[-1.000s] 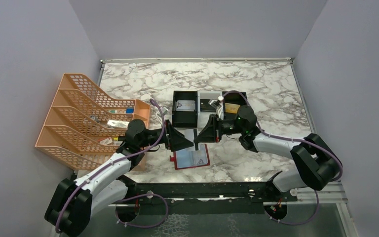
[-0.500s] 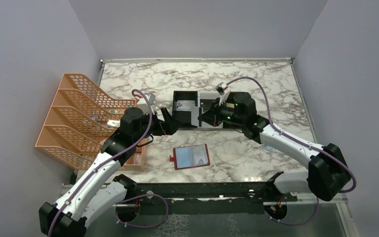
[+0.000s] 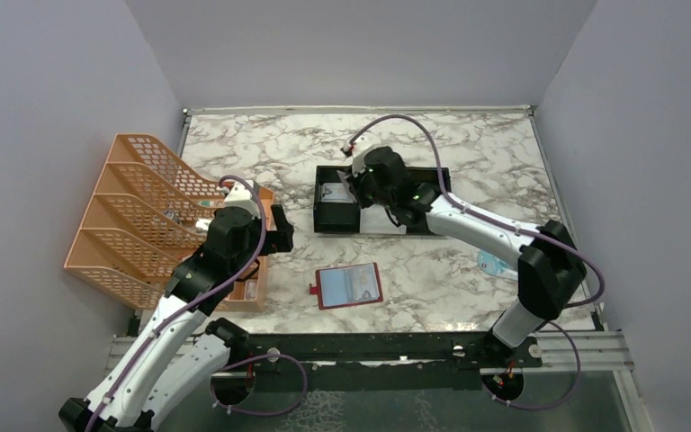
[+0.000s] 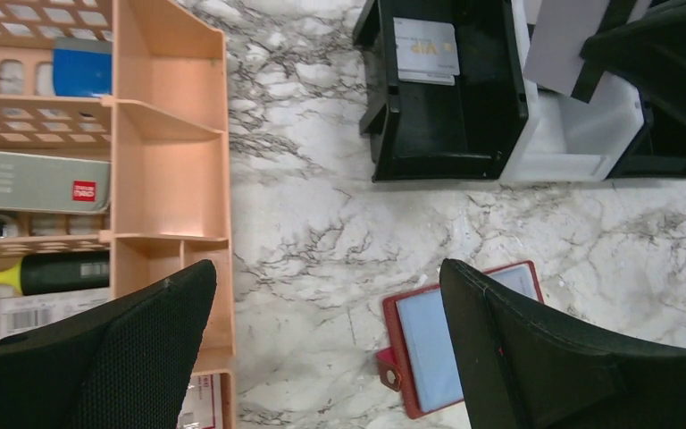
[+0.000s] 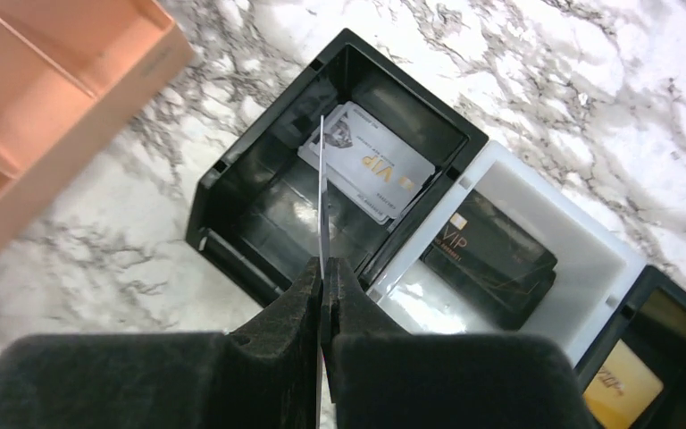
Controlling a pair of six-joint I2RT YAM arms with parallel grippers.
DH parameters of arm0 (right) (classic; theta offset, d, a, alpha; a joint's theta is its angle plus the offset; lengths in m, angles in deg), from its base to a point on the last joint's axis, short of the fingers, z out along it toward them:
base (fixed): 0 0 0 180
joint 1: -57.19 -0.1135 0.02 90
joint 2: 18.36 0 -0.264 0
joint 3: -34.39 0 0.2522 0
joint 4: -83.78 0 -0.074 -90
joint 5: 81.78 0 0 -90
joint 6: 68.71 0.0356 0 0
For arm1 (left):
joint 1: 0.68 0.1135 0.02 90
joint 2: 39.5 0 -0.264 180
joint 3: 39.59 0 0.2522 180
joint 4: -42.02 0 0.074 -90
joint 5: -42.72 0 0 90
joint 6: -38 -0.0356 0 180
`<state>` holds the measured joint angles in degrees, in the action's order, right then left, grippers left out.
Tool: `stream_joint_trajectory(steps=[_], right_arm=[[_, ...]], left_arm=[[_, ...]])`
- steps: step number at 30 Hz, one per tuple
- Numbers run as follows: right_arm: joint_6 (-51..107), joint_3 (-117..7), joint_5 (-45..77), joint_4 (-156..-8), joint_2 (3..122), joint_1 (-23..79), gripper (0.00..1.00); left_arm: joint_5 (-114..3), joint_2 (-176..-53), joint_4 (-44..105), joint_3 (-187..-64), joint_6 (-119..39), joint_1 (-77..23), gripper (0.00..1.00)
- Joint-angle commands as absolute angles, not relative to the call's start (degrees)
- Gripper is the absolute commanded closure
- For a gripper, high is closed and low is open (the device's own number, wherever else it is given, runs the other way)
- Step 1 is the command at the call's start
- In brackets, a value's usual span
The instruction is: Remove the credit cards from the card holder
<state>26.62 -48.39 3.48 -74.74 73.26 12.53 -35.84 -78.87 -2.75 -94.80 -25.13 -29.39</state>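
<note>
right claw (image 5: 323, 268): jaws pressed together on the near long edge of one thin pale card (image 4: 556, 45), held on edge so that its own wrist view sees only the rim. the held card's long axis runs crosswise to the fingers, and the card points down into the left black compartment of the three-part tray (image 3: 335, 223), directly beneath the claw; letting go there looks like the step in hand. flat on that compartment's floor, just past the held card's far edge, lies a silver-white card (image 5: 366, 161), its long axis about parallel to the front and back walls. one bay to the claw's right a black card (image 5: 491, 259) rests in the white compartment, and a gold card (image 5: 621, 384) in the bay beyond. the card holder (image 3: 350, 285) lies open on the marble table (image 3: 468, 135), pale panels up, well apart from this claw toward the arm bases, long axis across the table; whether cards remain inside cannot be told. left claw (image 4: 326, 268): jaws spread wide, empty, beside the orange organiser (image 3: 144, 216), the nearer claw to the holder.
</note>
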Motion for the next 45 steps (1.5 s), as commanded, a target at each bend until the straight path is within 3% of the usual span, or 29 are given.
stream_joint_trajectory(steps=[1, 9, 32, 45], right_arm=[[16.61, -55.12, -7.99, -69.38, 79.51, 9.57, 0.99], [8.97, -63.45, -10.79, -64.75, 87.94, 8.03, 0.99], [-17.68, -68.27, -13.91, -75.58, 101.53, 7.36, 0.99], [-22.70, -70.11, -15.51, -80.30, 106.73, 7.38, 0.98]], left_arm=[[-30.07, -75.29, -4.28, -94.70, -27.48, -29.16, 0.01], [-31.66, -73.03, -3.68, -93.90, -27.99, -29.16, 0.01], [-29.40, -72.70, -2.85, -94.19, -29.06, -29.16, 0.01], [-29.53, -72.61, -2.74, -94.22, -29.33, -29.16, 0.01]])
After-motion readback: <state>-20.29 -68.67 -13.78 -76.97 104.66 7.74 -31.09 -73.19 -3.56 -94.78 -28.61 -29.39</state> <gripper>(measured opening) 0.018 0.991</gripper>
